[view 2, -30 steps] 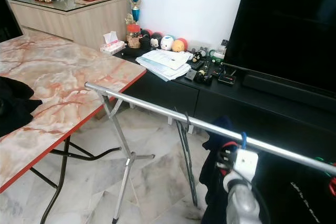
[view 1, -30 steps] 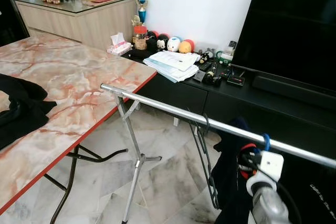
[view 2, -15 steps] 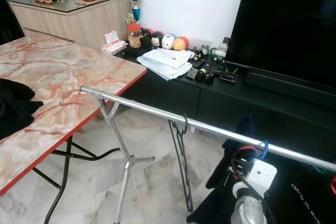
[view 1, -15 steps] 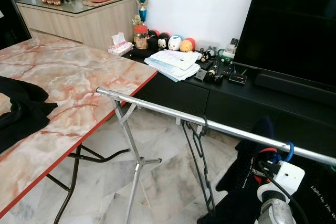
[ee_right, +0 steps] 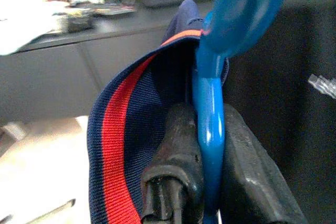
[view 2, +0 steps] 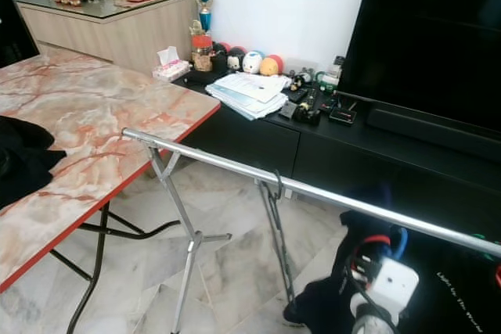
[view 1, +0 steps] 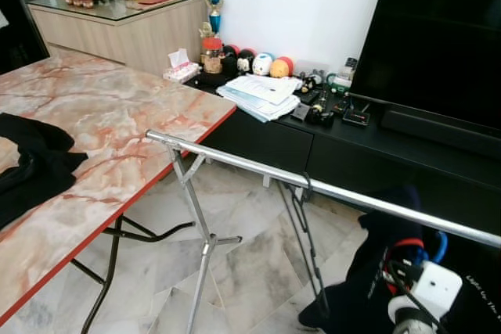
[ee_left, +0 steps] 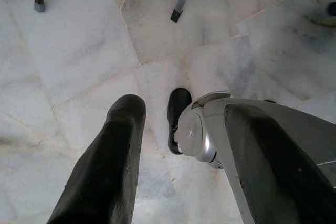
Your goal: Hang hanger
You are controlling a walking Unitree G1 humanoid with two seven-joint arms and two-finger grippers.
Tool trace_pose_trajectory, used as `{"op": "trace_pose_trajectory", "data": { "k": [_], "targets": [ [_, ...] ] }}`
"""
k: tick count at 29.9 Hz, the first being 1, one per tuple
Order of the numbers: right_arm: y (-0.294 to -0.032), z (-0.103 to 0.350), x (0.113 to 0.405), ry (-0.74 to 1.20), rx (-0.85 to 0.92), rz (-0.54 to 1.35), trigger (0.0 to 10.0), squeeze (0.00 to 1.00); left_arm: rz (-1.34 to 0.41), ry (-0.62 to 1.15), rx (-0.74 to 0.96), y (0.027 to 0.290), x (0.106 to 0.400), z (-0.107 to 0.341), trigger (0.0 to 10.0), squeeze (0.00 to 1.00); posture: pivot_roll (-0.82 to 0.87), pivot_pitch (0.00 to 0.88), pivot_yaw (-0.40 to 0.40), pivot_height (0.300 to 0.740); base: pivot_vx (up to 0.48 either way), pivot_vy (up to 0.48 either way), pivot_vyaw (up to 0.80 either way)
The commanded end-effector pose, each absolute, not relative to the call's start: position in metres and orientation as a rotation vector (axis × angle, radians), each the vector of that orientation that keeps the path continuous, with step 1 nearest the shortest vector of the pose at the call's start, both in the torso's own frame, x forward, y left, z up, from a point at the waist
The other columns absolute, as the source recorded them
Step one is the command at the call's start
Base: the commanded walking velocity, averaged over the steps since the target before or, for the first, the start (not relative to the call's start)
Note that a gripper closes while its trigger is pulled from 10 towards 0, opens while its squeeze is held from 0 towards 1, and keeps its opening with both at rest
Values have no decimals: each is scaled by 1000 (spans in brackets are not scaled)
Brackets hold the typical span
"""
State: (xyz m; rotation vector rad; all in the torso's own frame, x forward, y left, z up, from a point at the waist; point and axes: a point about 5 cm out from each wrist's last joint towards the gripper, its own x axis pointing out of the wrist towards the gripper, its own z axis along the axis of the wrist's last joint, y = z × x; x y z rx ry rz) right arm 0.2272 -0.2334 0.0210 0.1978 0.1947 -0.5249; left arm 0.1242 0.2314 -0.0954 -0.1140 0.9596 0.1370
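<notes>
Right gripper (ee_right: 207, 145): its two black fingers (ee_right: 176, 145) are pinched on the neck of the blue hanger (ee_right: 210, 103); you see this in the right wrist view, lower middle of the frame; gripping just under the hook leaves the hook itself free to go over the rail.

Blue hanger: lower right of the left eye view, its blue hook (view 1: 437, 246) just below the silver rail (view 1: 235, 160) and not yet over it; a navy garment with a red stripe (ee_right: 113, 145) is draped on it and hangs toward the floor.

Silver rail: runs from the middle left down to the right edge of the frame; one black hanger (view 1: 307, 240) already hangs from it near the centre, bare.

Open room: the stretch of rail between the black hanger and the blue hook looks free, so you have space to hook on there; right of the blue hook the rail runs out of frame.

Edges to watch: the red-edged marble table (view 1: 102, 115) ends close to the rail's left end; the black TV cabinet (view 1: 368, 154) stands close behind the rail.

Left gripper (ee_left: 152, 145): hangs idle over the marble floor (ee_left: 79, 40); its fingers are spread apart with nothing between them.

Step, as I judge it: you have yet to lift the hook above the rail and lower it on.
</notes>
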Motion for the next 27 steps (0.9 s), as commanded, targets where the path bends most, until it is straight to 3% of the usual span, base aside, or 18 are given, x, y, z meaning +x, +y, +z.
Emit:
{"op": "trace_pose_trajectory", "data": {
  "k": [1, 8, 18, 27],
  "targets": [
    [-240, 21, 227, 194, 242, -597, 0, 0, 127, 989, -95, 234, 117, -97, 10000, 0, 79, 0, 0, 740, 0, 0, 0],
    [-247, 18, 220, 232, 237, -752, 0, 0, 122, 992, -80, 237, 115, -97, 10000, 0, 86, 0, 16, 740, 0, 0, 0],
    [-239, 10, 220, 293, 236, -746, 0, 0, 119, 988, -74, 239, 116, -96, 10000, 0, 87, 0, 24, 740, 0, 0, 0],
    [-223, -28, 224, 569, 108, -438, 0, 0, 122, 987, -81, 237, 118, -96, 10000, 0, 76, 0, 23, 740, 0, 0, 0]
  ]
}}
